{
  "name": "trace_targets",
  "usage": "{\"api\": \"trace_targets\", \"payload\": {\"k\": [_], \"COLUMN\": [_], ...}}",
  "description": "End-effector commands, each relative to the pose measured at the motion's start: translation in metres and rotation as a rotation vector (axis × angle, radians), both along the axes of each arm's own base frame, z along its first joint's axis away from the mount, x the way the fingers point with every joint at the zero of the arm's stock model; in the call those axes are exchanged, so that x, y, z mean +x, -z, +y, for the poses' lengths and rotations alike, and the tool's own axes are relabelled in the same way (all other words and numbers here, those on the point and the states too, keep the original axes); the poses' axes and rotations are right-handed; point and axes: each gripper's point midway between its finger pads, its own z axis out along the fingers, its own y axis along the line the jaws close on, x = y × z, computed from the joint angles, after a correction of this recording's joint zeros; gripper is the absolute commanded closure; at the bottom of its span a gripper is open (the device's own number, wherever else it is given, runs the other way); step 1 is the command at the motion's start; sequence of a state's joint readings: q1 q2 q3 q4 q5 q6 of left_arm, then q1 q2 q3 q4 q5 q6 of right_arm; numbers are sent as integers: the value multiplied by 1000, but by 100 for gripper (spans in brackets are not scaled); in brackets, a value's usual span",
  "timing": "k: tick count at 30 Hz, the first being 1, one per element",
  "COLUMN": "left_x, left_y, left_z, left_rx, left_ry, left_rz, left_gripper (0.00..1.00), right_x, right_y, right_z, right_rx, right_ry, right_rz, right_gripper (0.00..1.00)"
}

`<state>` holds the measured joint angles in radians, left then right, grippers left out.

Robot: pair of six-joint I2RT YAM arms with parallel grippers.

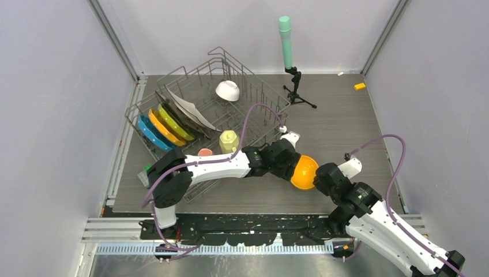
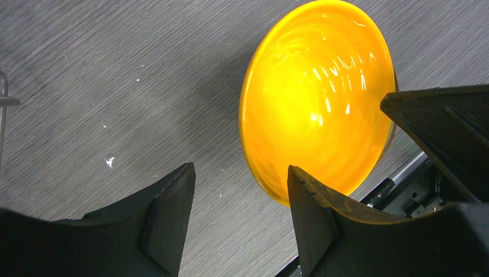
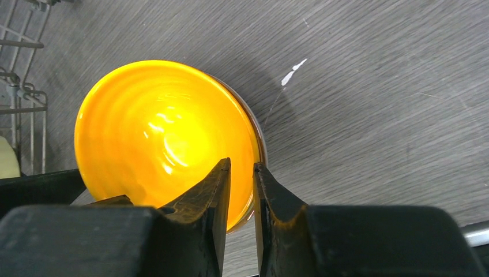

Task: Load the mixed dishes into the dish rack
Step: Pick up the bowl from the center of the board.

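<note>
With your right end effector (image 3: 240, 183) pinched narrow on the rim of the orange bowl (image 3: 161, 133), tipped on edge over the counter (image 1: 340, 130), you needed to seat the open, empty left end effector (image 2: 239, 171) squarely across its rim before releasing toward the dish rack (image 1: 260, 95) beyond.

No readable text, labels or numbers anywhere

Top view: orange bowl (image 1: 304, 171) half covered by left arm (image 1: 219, 166) and right arm (image 1: 369, 208), fingertips of both out of sight. Pink mug (image 1: 204, 152) mostly hidden behind left arm. Small yellow thing (image 1: 360, 86) at far right, too small to tell. Right wrist view: dish rack (image 3: 23, 109) and pale-yellow mug (image 3: 7, 158) cut by left edge; bowl's near rim hidden behind right gripper (image 3: 242, 163)
</note>
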<state>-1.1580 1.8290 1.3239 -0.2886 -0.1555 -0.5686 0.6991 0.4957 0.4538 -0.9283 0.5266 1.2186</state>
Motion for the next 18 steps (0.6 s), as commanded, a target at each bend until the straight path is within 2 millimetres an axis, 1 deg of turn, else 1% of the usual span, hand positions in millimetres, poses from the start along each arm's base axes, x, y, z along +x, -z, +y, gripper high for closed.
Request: {"api": "trace_targets", "payload": {"k": [1, 7, 9, 11, 14, 18], "left_x": [6, 7, 7, 5, 4, 4], "left_y": [-17, -19, -22, -26, -26, -23], "left_z": [-12, -12, -15, -20, -24, -23], "left_rx": [-47, -58, -74, -102, -116, -107], "left_ry": [8, 11, 15, 19, 18, 14], "left_rz": [-21, -20, -18, -6, 7, 8], "left_gripper": [38, 38, 38, 37, 37, 37], "right_x": [12, 14, 14, 14, 14, 15], "right_y": [-8, -10, -7, -1, 3, -3], "right_z": [14, 12, 14, 18, 22, 27], "right_rx": [72, 56, 56, 59, 58, 48], "right_ry": [10, 6, -8, -24, -38, -70], "right_rz": [-49, -66, -62, -44, -27, -15], "right_gripper": [74, 74, 74, 75, 74, 74]}}
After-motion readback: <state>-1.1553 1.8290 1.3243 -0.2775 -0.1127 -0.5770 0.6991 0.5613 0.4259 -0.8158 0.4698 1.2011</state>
